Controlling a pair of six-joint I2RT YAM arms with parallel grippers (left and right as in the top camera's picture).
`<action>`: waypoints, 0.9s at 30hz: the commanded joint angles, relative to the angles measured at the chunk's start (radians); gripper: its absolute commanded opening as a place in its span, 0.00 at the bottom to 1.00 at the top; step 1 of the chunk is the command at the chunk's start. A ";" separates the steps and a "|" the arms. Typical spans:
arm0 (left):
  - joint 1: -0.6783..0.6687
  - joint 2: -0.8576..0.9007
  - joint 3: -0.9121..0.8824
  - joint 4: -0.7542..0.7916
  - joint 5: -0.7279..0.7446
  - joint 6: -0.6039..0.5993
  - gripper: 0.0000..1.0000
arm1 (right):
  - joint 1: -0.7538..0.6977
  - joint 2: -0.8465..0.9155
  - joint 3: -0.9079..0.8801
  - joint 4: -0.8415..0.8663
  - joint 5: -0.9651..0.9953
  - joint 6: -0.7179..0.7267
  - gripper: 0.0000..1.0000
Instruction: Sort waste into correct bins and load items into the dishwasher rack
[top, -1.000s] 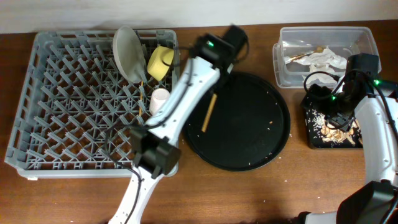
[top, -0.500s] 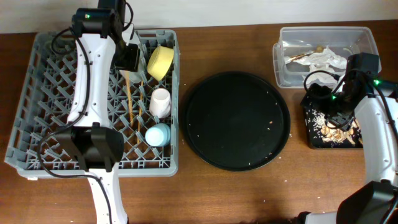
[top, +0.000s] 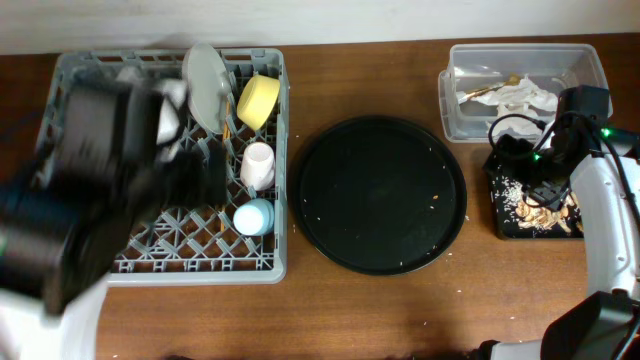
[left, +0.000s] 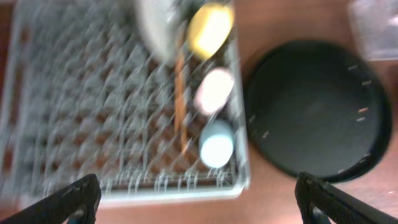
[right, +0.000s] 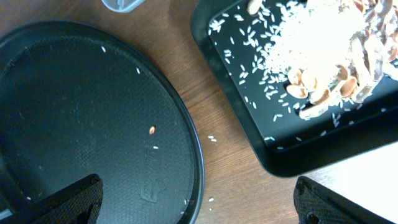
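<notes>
The grey dishwasher rack (top: 270, 265) holds the grey-green plate (top: 205, 80), yellow bowl (top: 258, 100), pink cup (top: 258, 165) and light-blue cup (top: 254, 216). In the blurred left wrist view a chopstick (left: 180, 93) lies on the pegs beside the cups. My left gripper (left: 199, 205) is open and empty, high above the rack. My right gripper (right: 199, 205) is open and empty over the wood between the round black tray (right: 81, 112) and the flat black bin (right: 329, 134), which holds rice and food scraps (right: 323, 50). The clear tub (top: 520, 88) holds tissues.
The round black tray (top: 380, 195) lies mid-table with a few crumbs on it. My left arm (top: 90, 210) is a big blur over the rack's left half. Loose rice grains dot the wood by the flat bin.
My left gripper carried a chopstick from the round tray into the rack, opened and let it go, then swung toward the rack's front left. The right arm has not moved.
</notes>
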 joint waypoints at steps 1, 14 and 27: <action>-0.003 -0.259 -0.435 0.229 -0.101 -0.170 0.99 | -0.001 -0.010 0.005 -0.001 -0.004 -0.010 0.99; 0.028 -0.663 -1.563 1.398 -0.136 0.137 1.00 | -0.001 -0.010 0.005 -0.001 -0.004 -0.009 0.99; 0.320 -1.386 -2.126 1.574 0.089 0.327 1.00 | -0.001 -0.010 0.005 -0.001 -0.004 -0.009 0.99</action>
